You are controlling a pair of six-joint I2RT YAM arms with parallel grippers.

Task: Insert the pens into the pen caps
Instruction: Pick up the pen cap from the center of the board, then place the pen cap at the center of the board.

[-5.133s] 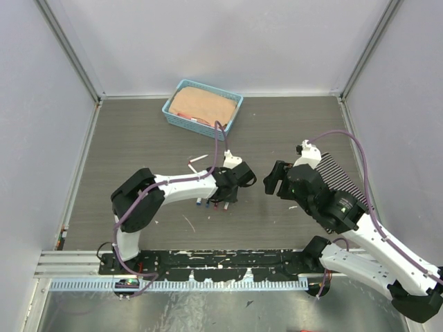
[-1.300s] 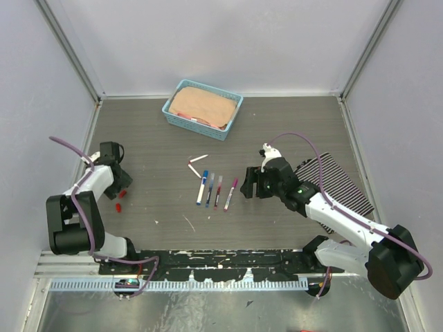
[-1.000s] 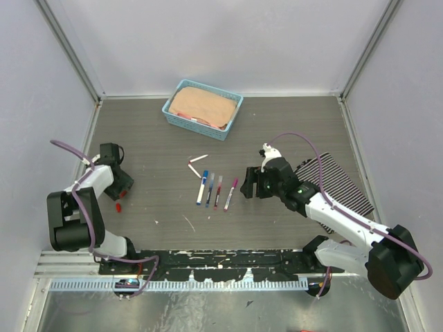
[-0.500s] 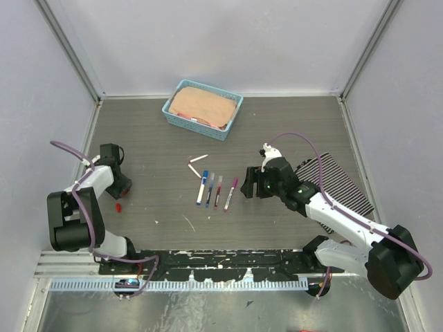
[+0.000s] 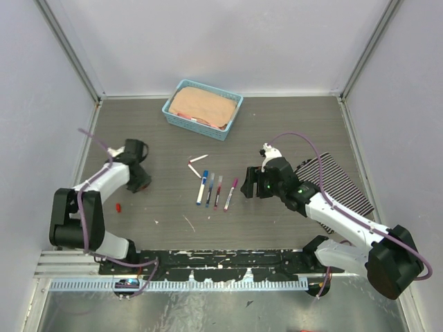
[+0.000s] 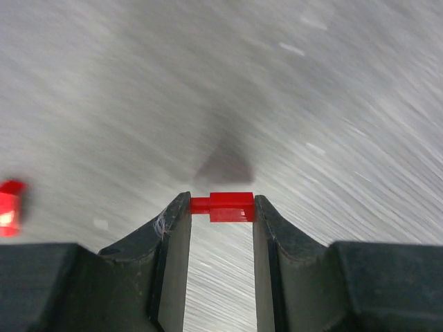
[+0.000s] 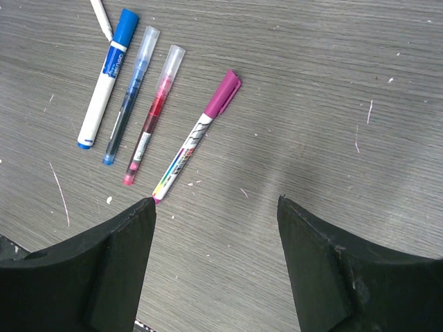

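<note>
Four pens lie side by side mid-table: a blue-capped one [image 5: 202,187] [image 7: 107,76], a blue one under a clear cap [image 7: 131,93], a red one under a clear cap [image 7: 154,114] and a magenta-capped one [image 5: 230,194] [image 7: 197,135]. Two thin white pieces [image 5: 196,164] lie just behind them. My left gripper [image 5: 142,182] [image 6: 220,206] is shut on a small red cap [image 6: 223,206], held above the table to the left of the pens. A second red piece [image 5: 118,206] [image 6: 8,207] lies on the table. My right gripper [image 5: 248,187] [image 7: 214,202] is open and empty just right of the magenta pen.
A blue basket [image 5: 171,105] holding a tan cloth stands at the back centre. A striped mat [image 5: 339,183] lies at the right under my right arm. The enclosure walls close in the left, right and back.
My left gripper has closed on one red cap at the far left and carried it right, toward the pens. One red piece stays on the table. The right arm has moved lower.
</note>
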